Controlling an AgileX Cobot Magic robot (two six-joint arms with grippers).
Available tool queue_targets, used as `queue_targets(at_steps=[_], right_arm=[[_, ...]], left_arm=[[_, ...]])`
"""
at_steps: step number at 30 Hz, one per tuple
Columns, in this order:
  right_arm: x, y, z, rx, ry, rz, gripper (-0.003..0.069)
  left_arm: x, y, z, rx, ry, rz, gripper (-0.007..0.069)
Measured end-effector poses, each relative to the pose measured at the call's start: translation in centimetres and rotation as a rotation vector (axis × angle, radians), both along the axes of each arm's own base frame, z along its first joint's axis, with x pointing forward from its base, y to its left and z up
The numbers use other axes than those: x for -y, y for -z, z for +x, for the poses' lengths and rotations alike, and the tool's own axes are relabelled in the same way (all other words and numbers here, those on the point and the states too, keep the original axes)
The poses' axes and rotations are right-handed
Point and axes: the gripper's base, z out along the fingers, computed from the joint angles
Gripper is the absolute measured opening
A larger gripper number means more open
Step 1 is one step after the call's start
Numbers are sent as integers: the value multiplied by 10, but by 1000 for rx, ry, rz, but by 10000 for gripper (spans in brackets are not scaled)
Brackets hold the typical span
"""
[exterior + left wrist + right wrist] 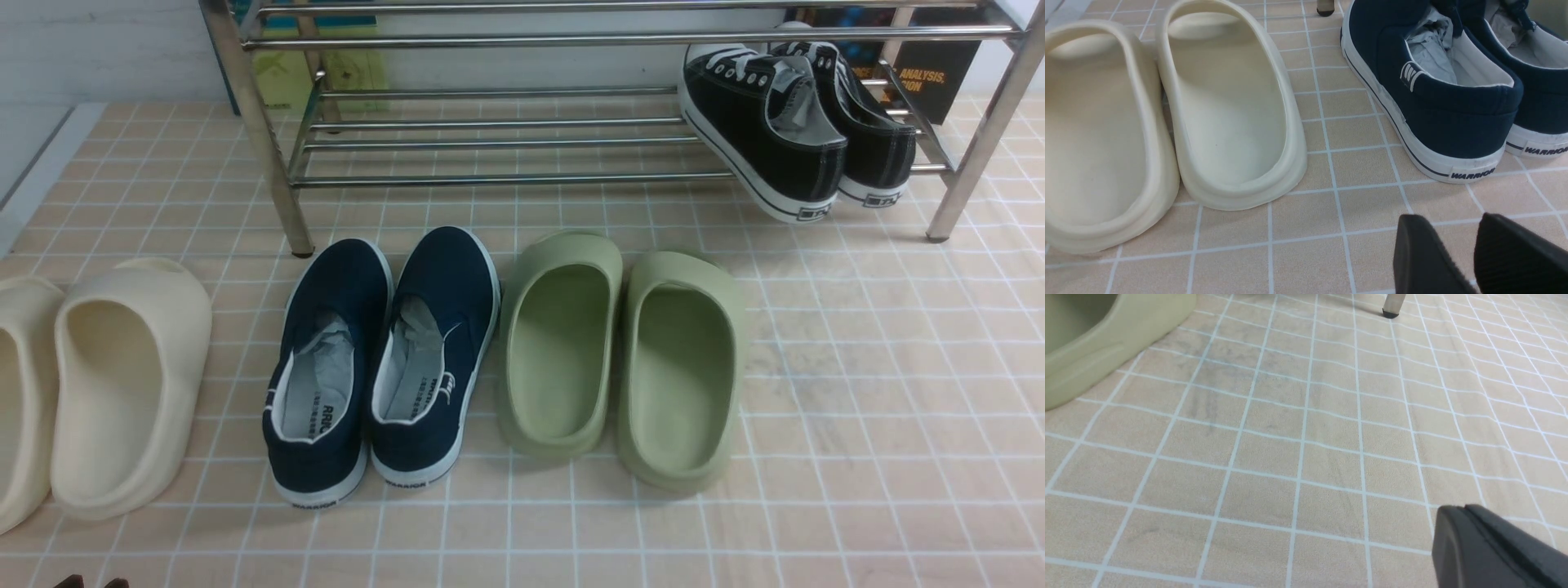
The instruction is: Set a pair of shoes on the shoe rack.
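Sneakers (pixel 796 122) on rack (pixel 490 147) — toes rearward, heels overhanging; right jaws pressed together, left spread.

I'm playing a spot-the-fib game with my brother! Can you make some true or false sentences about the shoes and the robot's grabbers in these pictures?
1. The black lace-up sneakers sit on the chrome shoe rack. True.
2. The green foam slippers are on the rack too. False: they lie on the tiled floor in front of it.
3. The navy slip-on shoes stand between the cream slippers and the green ones. True.
4. The right gripper holds a sneaker. False: it is shut with nothing in it, above bare floor.
5. The left gripper is shut on a navy shoe. False: its jaws are apart and hold nothing.
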Motion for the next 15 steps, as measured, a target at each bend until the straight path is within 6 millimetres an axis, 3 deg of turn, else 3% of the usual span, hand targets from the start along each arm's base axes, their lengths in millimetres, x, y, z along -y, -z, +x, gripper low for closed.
queue_targets(at_steps=[15], right_arm=[[-2, 0, 0, 8, -3, 52, -20]], left_arm=[[0, 0, 0, 0, 0, 0, 240]])
